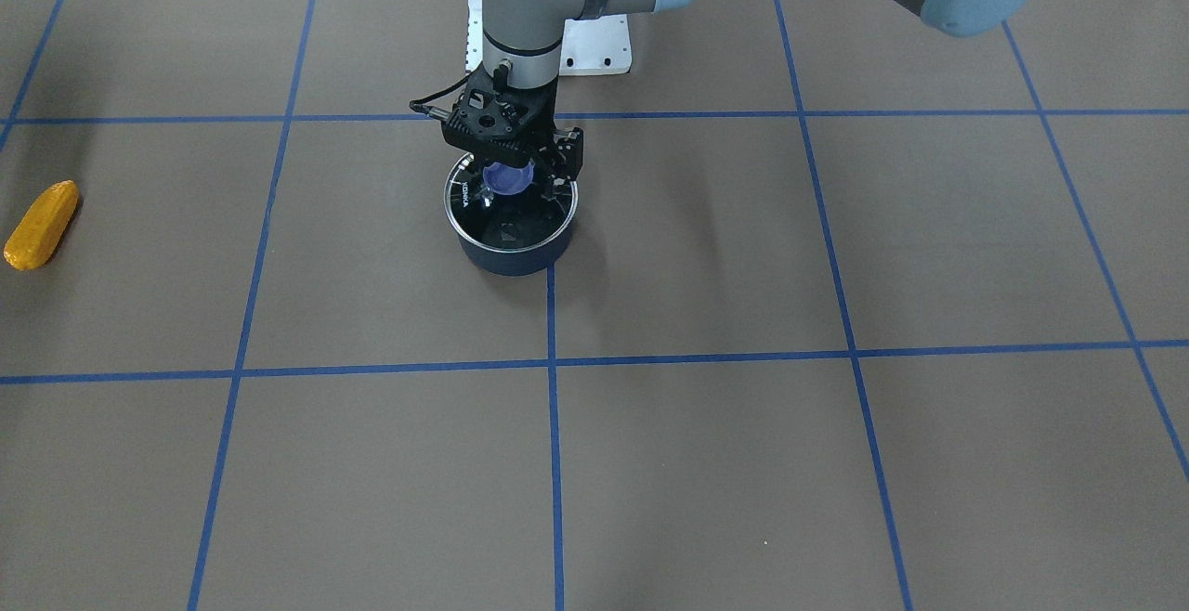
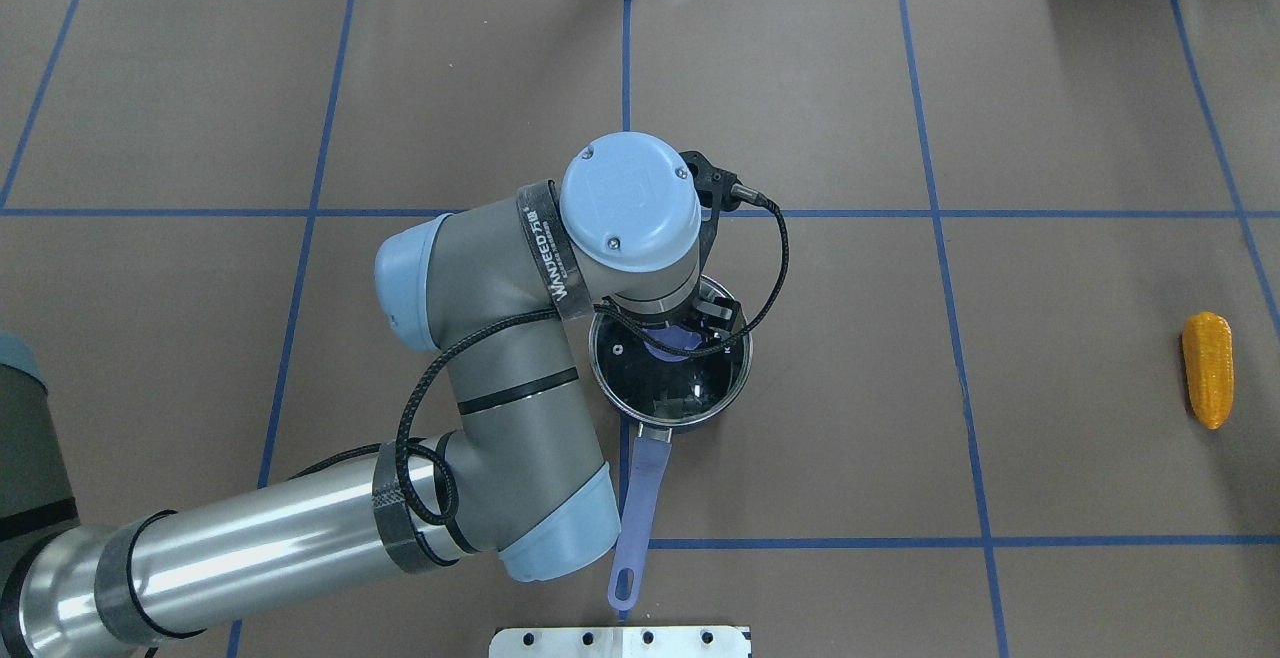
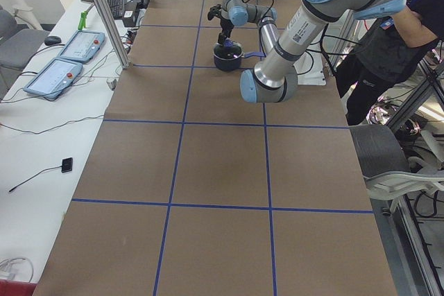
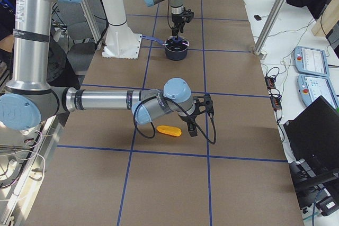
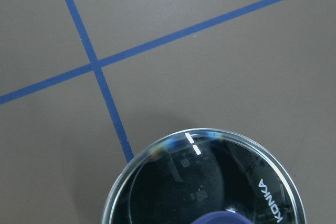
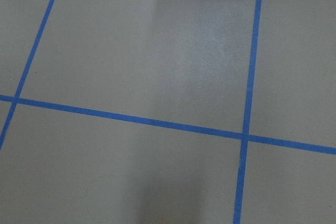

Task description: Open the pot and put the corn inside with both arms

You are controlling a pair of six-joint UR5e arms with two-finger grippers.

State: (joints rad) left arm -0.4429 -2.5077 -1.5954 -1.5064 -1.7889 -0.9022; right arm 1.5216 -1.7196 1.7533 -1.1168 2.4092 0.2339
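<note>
The dark-blue pot (image 1: 511,253) stands at the table's middle with its glass lid (image 2: 670,393) on; its purple handle (image 2: 640,498) points toward the robot's base. My left gripper (image 1: 520,188) hangs straight down over the lid, open, with a finger on each side of the blue knob (image 1: 509,177). The left wrist view shows the lid (image 5: 210,182) from just above. The corn (image 2: 1208,368) lies alone far to the right, also seen in the front-facing view (image 1: 42,224). My right gripper (image 4: 197,116) shows only in the exterior right view, near the corn (image 4: 168,130). It is open.
Brown table cover with a grid of blue tape lines (image 1: 552,360). The white robot base (image 1: 594,45) is behind the pot. The left arm's elbow (image 2: 500,358) reaches over the table beside the pot. The right wrist view shows only bare cover and tape lines (image 6: 247,137).
</note>
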